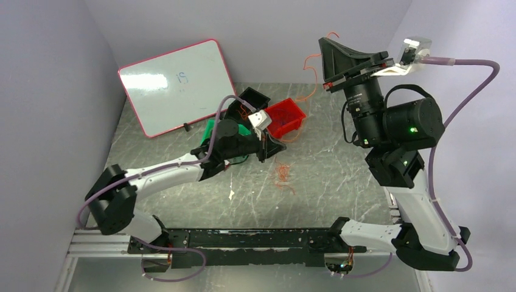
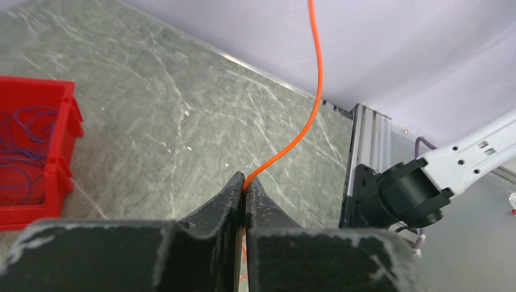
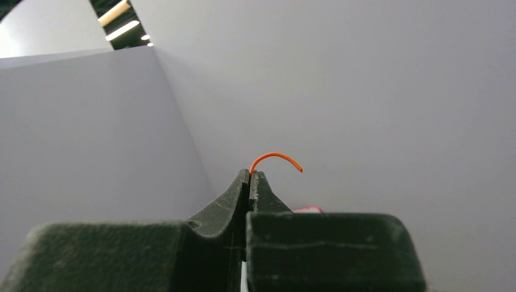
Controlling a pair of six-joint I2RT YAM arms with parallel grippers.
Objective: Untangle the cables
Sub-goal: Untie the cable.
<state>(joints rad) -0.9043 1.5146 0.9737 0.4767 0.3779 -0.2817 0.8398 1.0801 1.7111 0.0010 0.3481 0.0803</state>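
Orange cable [image 2: 319, 67] strung between both claws above the table [image 2: 152, 121].
Left claw [image 2: 245, 179], pressed together beside the red bin [image 2: 36, 152], pinches its lower part; the strand climbs steeply to the raised right claw [image 3: 250, 175], likewise pinching it, tip curling rightward.

top view overhead from rear; wrist views close, forward-facing; left shares red bin [image 2: 33, 86]

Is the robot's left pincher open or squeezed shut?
Shut. In the left wrist view the left gripper has its two fingers pressed together, pinching an orange cable that comes out from between their tips.
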